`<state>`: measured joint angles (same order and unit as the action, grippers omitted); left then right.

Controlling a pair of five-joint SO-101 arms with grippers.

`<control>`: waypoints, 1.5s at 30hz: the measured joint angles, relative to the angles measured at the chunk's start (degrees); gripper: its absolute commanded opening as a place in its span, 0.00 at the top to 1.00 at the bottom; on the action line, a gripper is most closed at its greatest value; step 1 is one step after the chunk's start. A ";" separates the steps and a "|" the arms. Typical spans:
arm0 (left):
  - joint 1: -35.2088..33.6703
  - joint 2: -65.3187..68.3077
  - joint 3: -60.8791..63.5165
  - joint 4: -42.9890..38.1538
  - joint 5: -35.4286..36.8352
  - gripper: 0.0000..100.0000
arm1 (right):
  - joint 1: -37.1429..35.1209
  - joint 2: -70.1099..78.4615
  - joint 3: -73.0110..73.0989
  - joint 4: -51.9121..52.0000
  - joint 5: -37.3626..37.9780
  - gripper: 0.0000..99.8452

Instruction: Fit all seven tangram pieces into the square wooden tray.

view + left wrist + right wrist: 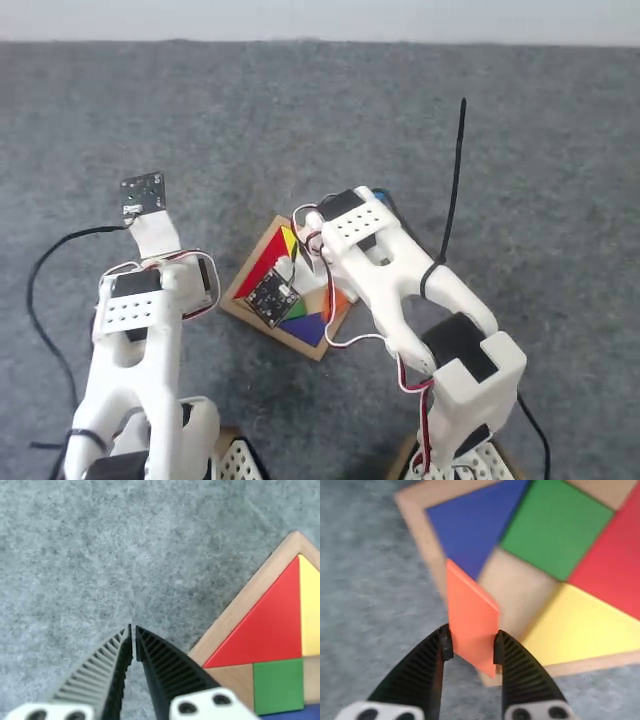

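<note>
**Me:** Black ribbed fingers [427, 665] of the right gripper [470, 642] sit closest to my lens. They are pinched on the orange piece [471, 615], which lies flat between them.

**Colleague:** Where is that relative to the tray?

**Me:** It is over the rim of the wooden tray [417, 525], with its far tip near the blue triangle [470, 525]. Whether it touches the wood, I cannot tell. Beyond it the green square [555, 525], the red triangle [612, 570] and the yellow triangle [575, 625] lie flat inside. A bare patch of tray floor [512, 582] sits between blue, green and yellow.

**Colleague:** So that patch is your target?

**Me:** That's my guess. To do it well, I'd turn the wrist until the piece's long edges run with the patch, then lower it. I'd set one corner in first and let go only once it is low. The shape looks slanted, so a wrong rotation would likely leave it riding up on the blue triangle or the rim.

**Colleague:** And your other arm?

**Me:** The left gripper [132, 630] hangs over the grey carpet [100, 540], just beside a corner of the tray. Its jaws are closed together with nothing between them. I'd call on it only if the tray slides while I press the piece in.
</note>
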<state>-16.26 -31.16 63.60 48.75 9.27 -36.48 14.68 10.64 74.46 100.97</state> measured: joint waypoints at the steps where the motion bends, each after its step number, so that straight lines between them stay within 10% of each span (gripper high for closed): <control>1: 0.00 0.00 0.00 0.00 0.00 0.99 | 0.00 0.09 -1.23 1.85 0.53 0.99; 12: 0.00 0.00 0.00 0.00 0.00 0.99 | 0.09 7.30 -20.22 25.58 6.59 0.99; 35: 0.00 0.00 0.00 -0.44 0.00 0.98 | 0.18 15.03 -26.55 22.24 2.99 0.99; 45: 0.00 0.00 10.55 -24.26 0.00 0.99 | 2.99 4.31 -24.97 25.58 -0.97 0.99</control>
<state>-16.26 -31.16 74.15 24.48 9.27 -33.49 18.99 -14.33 100.04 100.00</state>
